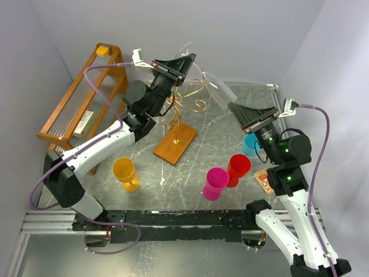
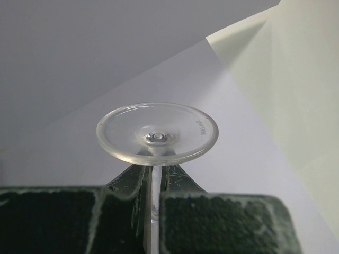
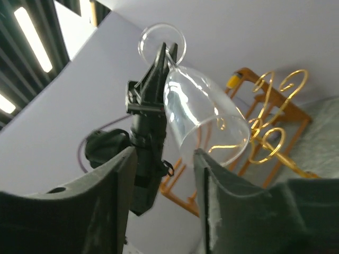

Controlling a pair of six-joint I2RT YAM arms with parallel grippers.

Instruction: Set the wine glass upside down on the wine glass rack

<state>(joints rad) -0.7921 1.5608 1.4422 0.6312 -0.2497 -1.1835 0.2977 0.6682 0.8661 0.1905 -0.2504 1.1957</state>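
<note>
The left pincer (image 2: 155, 179) is closed tight on the stem of the wine glass (image 2: 157, 132), just under its round foot. The stem stands pinched between the two dark pads (image 2: 222, 222). The glass hangs in the air over the back of the worktop (image 1: 173, 180), foot uppermost and bowl slanting down to the right, so it is already roughly inverted but tilted. The right pincer (image 3: 164, 153) stands with its jaws parted and nothing held; the bowl's mouth lies just past its fingertips.

The wine glass rack (image 1: 176, 147) stands left of centre towards the back edge, its gold scrolls just below and beside the bowl.

The step in hand looks like the passing of the glass into the left arm's keeping. Next, I judge, the right arm must draw clear of the bowl. The left must then bring the glass fully upside down and slip the stem into a scroll so that the foot rests on the wire.

From the left wrist, the bowl is hidden behind the pads. From above, the clear glass is faint against the wall. Whether the rim touches a right finger I cannot tell, nor which scroll is meant.
</note>
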